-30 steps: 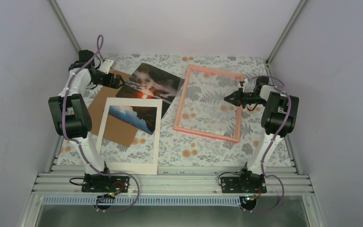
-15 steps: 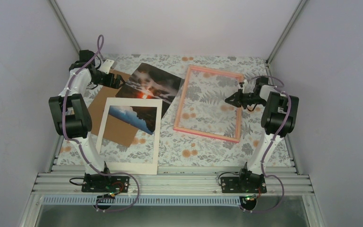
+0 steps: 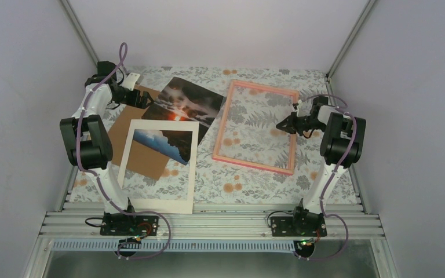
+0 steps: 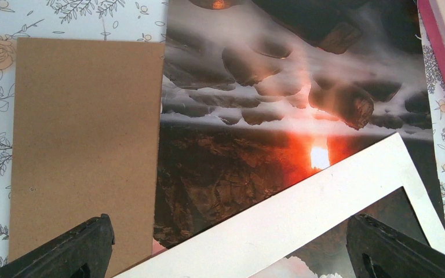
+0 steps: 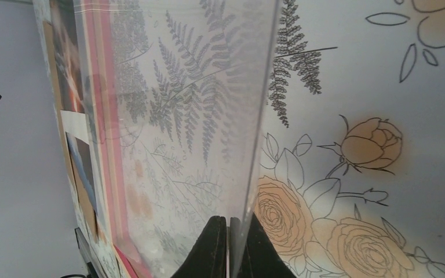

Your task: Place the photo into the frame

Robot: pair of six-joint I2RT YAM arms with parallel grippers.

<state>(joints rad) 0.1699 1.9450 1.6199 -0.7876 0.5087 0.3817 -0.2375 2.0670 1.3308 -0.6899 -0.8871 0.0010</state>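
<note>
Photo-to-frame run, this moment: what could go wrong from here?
1. The right claw is shut on just the thin edge of the clear pane of the frame; it may slip or flex.
2. The white mat lies over a corner of the photo, so if the open left claw pulls the photo, the mat may drag along.

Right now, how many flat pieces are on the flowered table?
4: brown board at far left; photo beside it, far middle; white mat in front, overlapping both; pink frame on the right, its clear pane's edge pinched by the right fingers. Others may hide beneath the mat.
</note>
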